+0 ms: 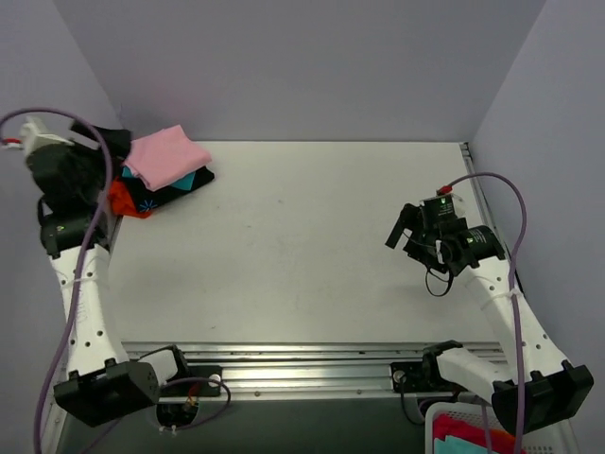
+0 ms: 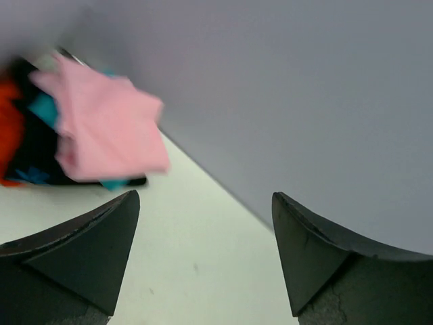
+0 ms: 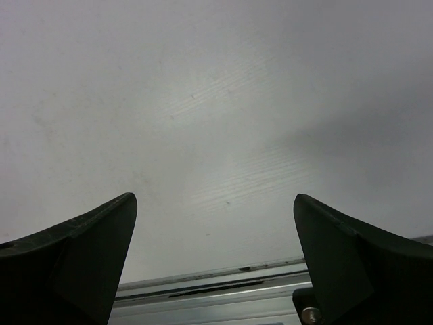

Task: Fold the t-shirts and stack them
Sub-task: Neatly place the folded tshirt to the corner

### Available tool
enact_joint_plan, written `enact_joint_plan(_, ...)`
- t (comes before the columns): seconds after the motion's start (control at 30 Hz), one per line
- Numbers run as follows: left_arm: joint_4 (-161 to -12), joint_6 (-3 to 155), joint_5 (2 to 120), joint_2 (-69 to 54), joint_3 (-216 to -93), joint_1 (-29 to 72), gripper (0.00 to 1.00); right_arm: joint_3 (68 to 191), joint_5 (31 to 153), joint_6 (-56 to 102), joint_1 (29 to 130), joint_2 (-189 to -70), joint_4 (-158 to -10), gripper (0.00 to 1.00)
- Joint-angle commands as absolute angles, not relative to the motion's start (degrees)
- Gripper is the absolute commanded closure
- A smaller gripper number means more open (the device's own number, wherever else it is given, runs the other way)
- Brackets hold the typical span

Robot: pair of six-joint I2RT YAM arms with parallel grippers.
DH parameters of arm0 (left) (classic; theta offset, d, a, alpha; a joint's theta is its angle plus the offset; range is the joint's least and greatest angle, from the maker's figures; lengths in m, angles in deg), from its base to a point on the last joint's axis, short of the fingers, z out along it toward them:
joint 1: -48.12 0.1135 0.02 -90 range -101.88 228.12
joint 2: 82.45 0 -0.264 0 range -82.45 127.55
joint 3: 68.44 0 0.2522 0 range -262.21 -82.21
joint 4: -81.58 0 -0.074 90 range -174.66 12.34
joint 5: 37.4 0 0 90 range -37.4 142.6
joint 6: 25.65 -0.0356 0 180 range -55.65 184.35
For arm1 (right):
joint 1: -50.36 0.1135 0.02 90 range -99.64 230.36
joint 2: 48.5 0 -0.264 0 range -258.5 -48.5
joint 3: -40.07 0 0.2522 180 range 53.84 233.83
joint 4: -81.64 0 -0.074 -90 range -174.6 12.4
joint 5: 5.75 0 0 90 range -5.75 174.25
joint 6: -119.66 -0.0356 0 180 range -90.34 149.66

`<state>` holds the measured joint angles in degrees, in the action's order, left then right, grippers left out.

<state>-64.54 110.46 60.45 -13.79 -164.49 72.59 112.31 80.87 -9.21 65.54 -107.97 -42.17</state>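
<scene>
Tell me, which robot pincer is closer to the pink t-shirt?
Left. The left pincer hangs open high up, short of the pink t-shirt at the far left corner of the table. The right pincer is way across, over the bare right side.

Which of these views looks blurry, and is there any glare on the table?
Left wrist view: pink shirt and pile beneath smeared, fingers sharp. Top view: even light, mostly sharp. Right wrist view: faint sheen on the table, no glare.
</scene>
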Motion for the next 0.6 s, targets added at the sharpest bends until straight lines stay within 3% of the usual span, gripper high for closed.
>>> enact_joint_plan(0.0, -65.94, 108.14, 64.11, -9.41, -155.69, 57.65, 0.14, 118.86, 81.88, -6.38, 66.36, -110.02, -45.31, 0.03)
enact_joint_plan(0.13, -56.64, 102.06, 55.53, -10.90, -157.00, 39.56, 0.14, 127.90, 80.83, -3.75, 66.89, -114.76, -45.40, 0.03)
enact_joint_plan(0.2, -54.96, 100.74, 52.61, -14.32, -156.39, 36.27, 0.14, 130.29, 80.30, -3.13, 67.50, -115.30, -46.45, 0.03)
enact_joint_plan(0.57, -39.49, 92.57, 43.72, -24.69, -163.34, 33.97, 0.14, 133.55, 77.57, 1.27, 67.77, -112.14, -54.01, 0.00)
